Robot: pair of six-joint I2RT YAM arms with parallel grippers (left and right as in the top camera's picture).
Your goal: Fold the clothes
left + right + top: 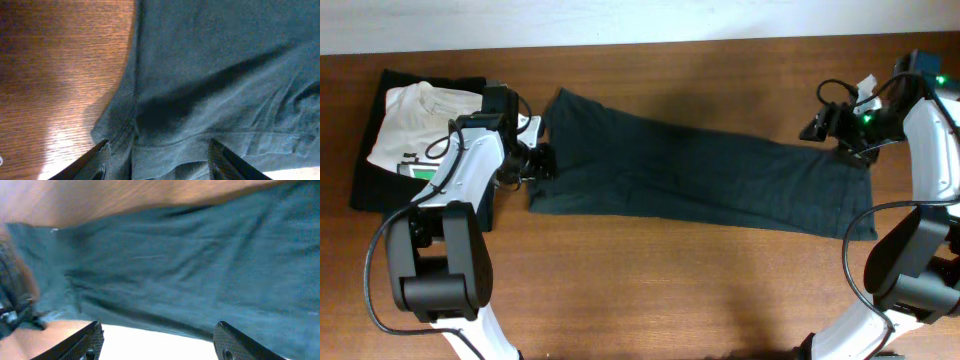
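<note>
Overhead, the two arms stand at the near edge of the table (660,300), one toward the left corner and one toward the right. Past them, across the middle of the wood, the dark T-shirt (700,175) lies flat as a long band. It runs from left of centre almost to the right edge and slants a little nearer as it goes right.

The left gripper (542,160) sits at the band's left end. Its wrist view shows the jaws spread wide, with the shirt's stitched edge lying between the fingers (100,160) and nothing clamped.

The right gripper (842,135) is at the band's far right corner. Its jaws also stand wide apart, with cloth stretching out ahead of them and nothing held.

Farther still, toward the far left corner, a white tee (415,125) lies on a black folded garment (365,175).
</note>
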